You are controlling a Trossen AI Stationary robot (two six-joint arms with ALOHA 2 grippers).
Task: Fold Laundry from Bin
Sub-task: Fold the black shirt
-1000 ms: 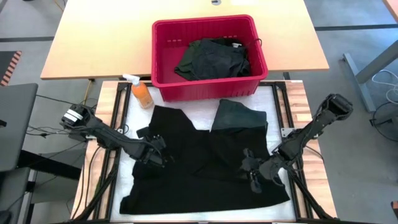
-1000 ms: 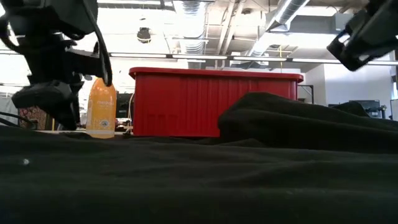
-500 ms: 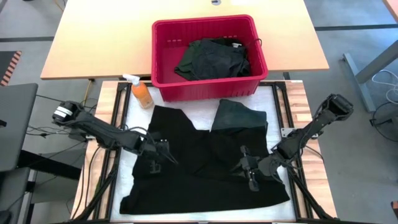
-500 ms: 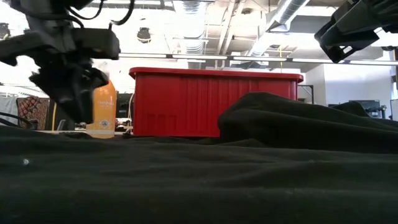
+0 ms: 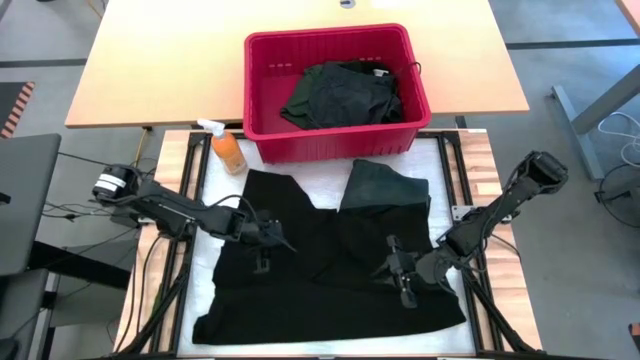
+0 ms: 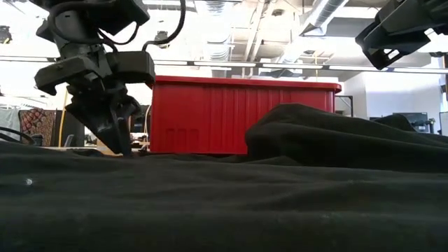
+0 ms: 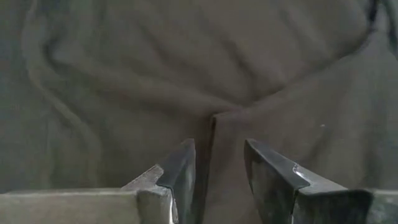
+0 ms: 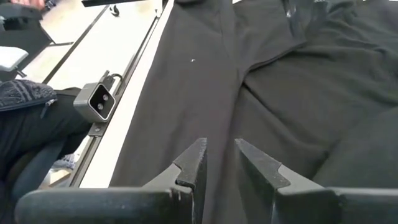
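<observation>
A black garment [image 5: 320, 270] lies spread on the white table top, and a dark green garment [image 5: 385, 185] lies over its far right part. The red bin [image 5: 262, 90] stands beyond them, with more dark laundry [image 5: 340, 95] inside. My left gripper [image 5: 268, 247] is open and points down over the left part of the black garment. In the left wrist view its fingers [image 7: 180, 165] stand on either side of a cloth edge [image 7: 211, 124]. My right gripper [image 5: 393, 272] is open by a narrow gap and empty, above the garment's right part [image 8: 217, 93]. My left gripper comes at the black garment from above, pointing down. In the low view its fingertips [image 6: 122, 143] reach down to the cloth's surface. I cannot tell whether they touch it. The cloth lies flat and slack on the table.
An orange spray bottle [image 5: 228, 150] stands at the bin's near left corner, far left of the garment. A wooden table [image 5: 150, 70] carries the bin. Bare white table top [image 5: 215, 190] shows left of the garment. A camera mount [image 8: 99, 102] sits on the table's rail.
My left gripper has gone toward the table's right edge, farther over the black garment, and down to the cloth. My right gripper has shifted a little toward the table's left. The garments have stayed where they were.
</observation>
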